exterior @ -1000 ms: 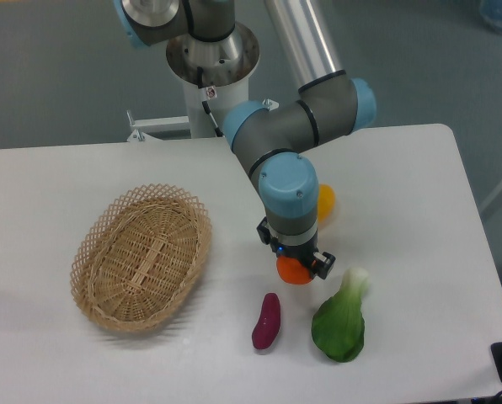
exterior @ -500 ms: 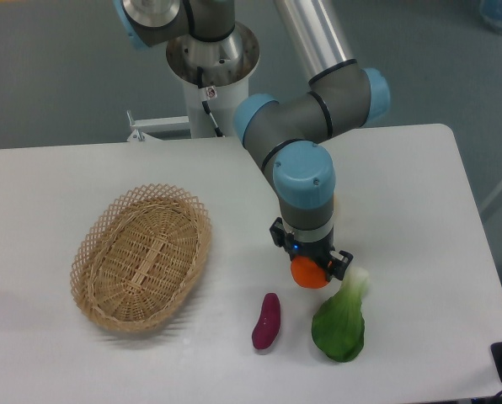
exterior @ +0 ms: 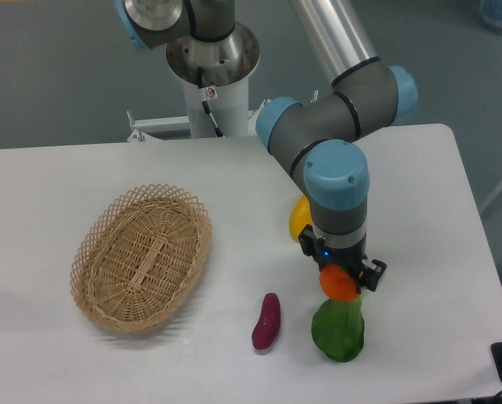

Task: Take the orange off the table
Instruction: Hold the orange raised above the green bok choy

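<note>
The orange (exterior: 339,284) is a small round bright-orange fruit held between the fingers of my gripper (exterior: 342,281), which is shut on it. It hangs just under the arm's blue-capped wrist (exterior: 336,183), above the top end of a green leafy vegetable (exterior: 339,328). The white table (exterior: 419,210) spreads below. My gripper's body hides the upper part of the orange, and whether the fruit touches the vegetable cannot be told.
An oval wicker basket (exterior: 141,255) lies at the left. A purple eggplant-like vegetable (exterior: 266,321) rests beside the green one. A yellow-orange fruit (exterior: 299,217) peeks out behind the arm. The arm's base column (exterior: 210,50) stands at the back.
The arm has carried the orange to the right and toward the front, from beside the eggplant to over the green vegetable. The yellow fruit now shows on the wrist's left.
</note>
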